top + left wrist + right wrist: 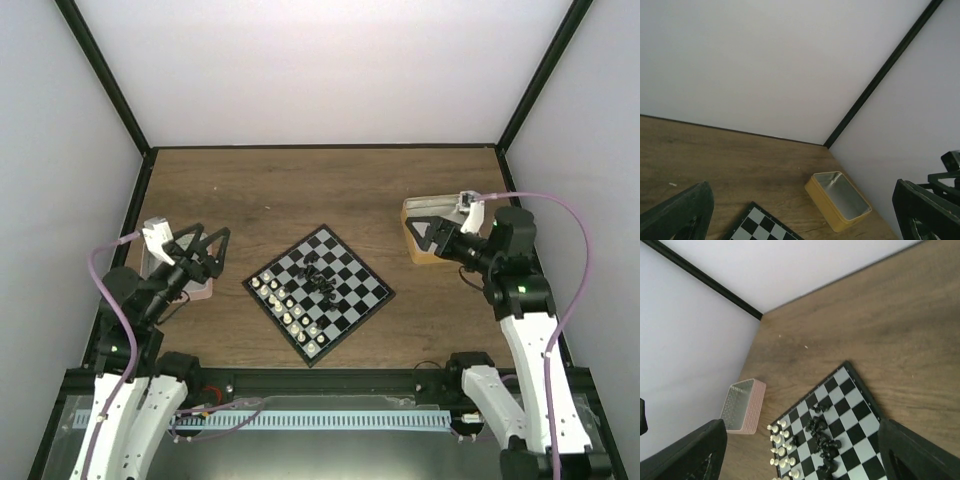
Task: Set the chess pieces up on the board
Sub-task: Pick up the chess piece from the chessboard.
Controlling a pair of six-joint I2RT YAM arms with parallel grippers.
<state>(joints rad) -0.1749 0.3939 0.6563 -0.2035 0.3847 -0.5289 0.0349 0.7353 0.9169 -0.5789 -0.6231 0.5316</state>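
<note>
Brown wood-grain bench (300, 190) carries the small square black-and-grey chessboard (362, 290) at its centre, turned corner-on. Cream chess pieces (288, 305) line its 8 o'clock edge, and black chess pieces (322, 278) huddle mid-board. Left hand (212, 245) hovers at 9 o'clock over a pink-rimmed metal tray (756, 410), its fingers spread wide, holding nothing. Right hand (422, 232) hangs at 2 o'clock over a tan-rimmed metal tray (822, 202), likewise spread wide and empty.

Left gripper (218, 252) and right gripper (418, 232) hold jaws wide.
</note>
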